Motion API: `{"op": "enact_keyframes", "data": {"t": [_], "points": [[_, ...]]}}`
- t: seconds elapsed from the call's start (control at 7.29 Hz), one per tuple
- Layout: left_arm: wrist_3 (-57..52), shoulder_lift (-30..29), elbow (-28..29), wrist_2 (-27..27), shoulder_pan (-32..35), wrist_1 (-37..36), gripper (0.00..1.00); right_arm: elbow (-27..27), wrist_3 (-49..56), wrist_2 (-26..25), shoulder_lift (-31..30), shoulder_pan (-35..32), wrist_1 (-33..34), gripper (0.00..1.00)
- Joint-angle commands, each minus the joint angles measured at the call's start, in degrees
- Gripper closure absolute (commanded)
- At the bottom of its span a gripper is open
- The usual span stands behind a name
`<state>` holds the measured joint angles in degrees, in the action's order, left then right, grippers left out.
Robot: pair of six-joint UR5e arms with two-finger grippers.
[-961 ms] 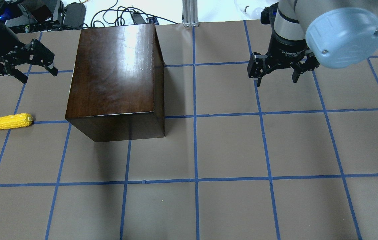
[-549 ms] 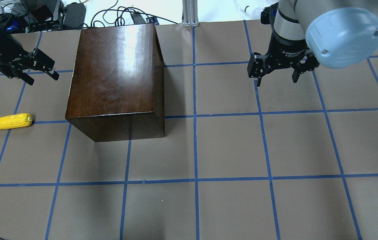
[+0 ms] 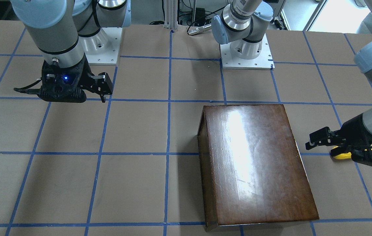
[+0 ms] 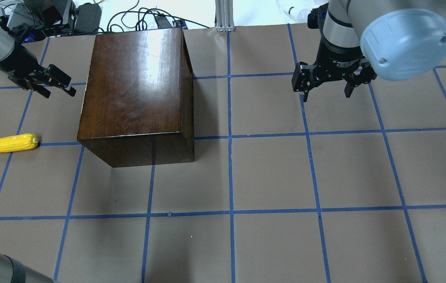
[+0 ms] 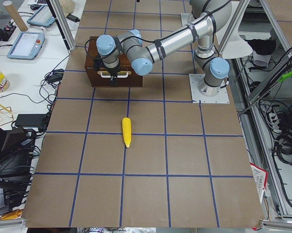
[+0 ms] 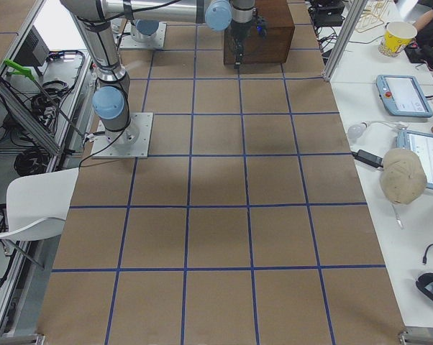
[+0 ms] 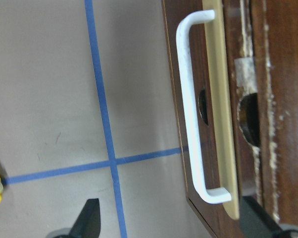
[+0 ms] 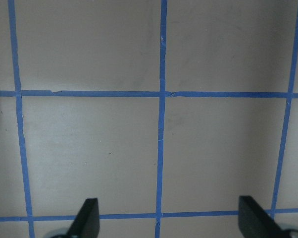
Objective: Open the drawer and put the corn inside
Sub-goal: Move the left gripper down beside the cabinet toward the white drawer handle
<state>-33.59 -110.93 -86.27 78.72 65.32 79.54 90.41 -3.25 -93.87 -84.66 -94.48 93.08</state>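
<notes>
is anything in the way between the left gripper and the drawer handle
Nothing visible. The open left gripper faces the drawer handle with only open space between them. The corn lies off to the side, clear of that path.

The right gripper bears white lettering, partly readable as "2F Adaptive".
</notes>
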Motion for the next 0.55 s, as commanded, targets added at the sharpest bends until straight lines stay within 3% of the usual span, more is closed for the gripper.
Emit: {"op": "enact_keyframes", "data": {"t": [0.0, 0.41], "points": [[4.11, -2.79, 0.66, -3.72, -0.02, -0.52, 0.00, 0.02, 0.00, 0.00, -0.07, 0.00, 0.08, 0.00], [4.32, -4.03, 1.71, -4.28, -0.02, -0.52, 0.00, 0.02, 0.00, 0.00, -0.07, 0.00, 0.08, 0.00]]}}
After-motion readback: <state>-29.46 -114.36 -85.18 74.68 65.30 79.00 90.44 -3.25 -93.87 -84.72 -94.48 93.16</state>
